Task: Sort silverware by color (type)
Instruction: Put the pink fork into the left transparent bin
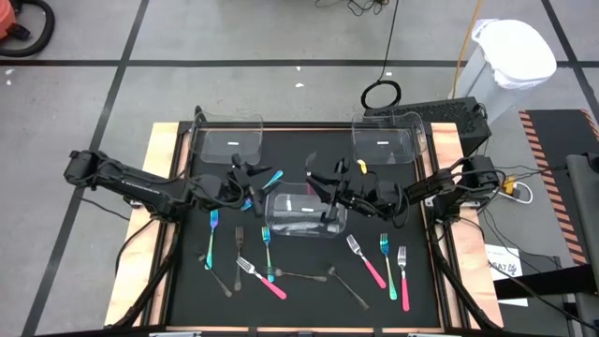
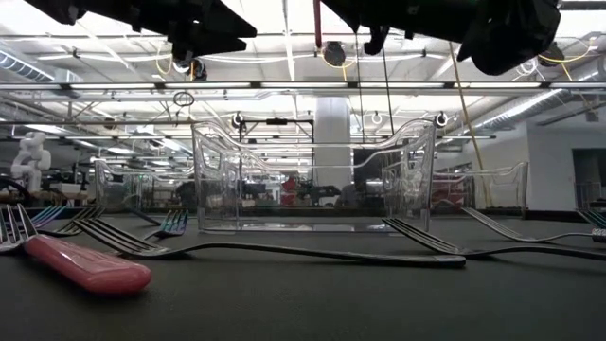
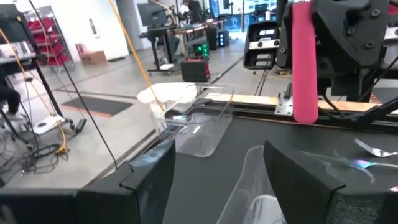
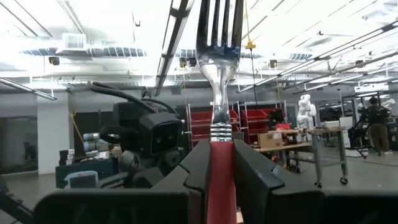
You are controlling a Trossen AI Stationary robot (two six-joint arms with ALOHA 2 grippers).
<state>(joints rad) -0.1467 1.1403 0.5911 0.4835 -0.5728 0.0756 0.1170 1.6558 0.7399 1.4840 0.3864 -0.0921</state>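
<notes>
My right gripper point(image 1: 320, 183) point(image 4: 222, 148) is shut on a pink-handled fork point(image 4: 219, 56), held in the air just past the far edge of the middle clear bin point(image 1: 304, 225). The left wrist view also shows the fork's pink handle point(image 3: 305, 62). My left gripper point(image 1: 251, 178) point(image 3: 217, 168) faces it from the left, open with nothing between its fingers. A blue-teal utensil point(image 1: 271, 178) shows right beside it. Several pink, teal and grey forks and spoons lie flat on the near half of the mat, among them a pink fork point(image 1: 262, 278) and a teal fork point(image 1: 213, 234). My right gripper pinches the fork's pink handle point(image 4: 222, 163) just below the metal neck, between its two fingers point(image 4: 255, 171). The fingers come level from the table's right side and lie across the fork. The fork stands upright, tines up, handle end point(image 3: 305, 115) hanging down, lifted clear.
Two more clear bins stand at the far left point(image 1: 227, 140) and far right point(image 1: 384, 140) of the black mat. The wooden table edges point(image 1: 159, 187) frame the mat. Cables lie and a trash bin lined with a white bag point(image 1: 515, 51) stands on the floor beyond the table.
</notes>
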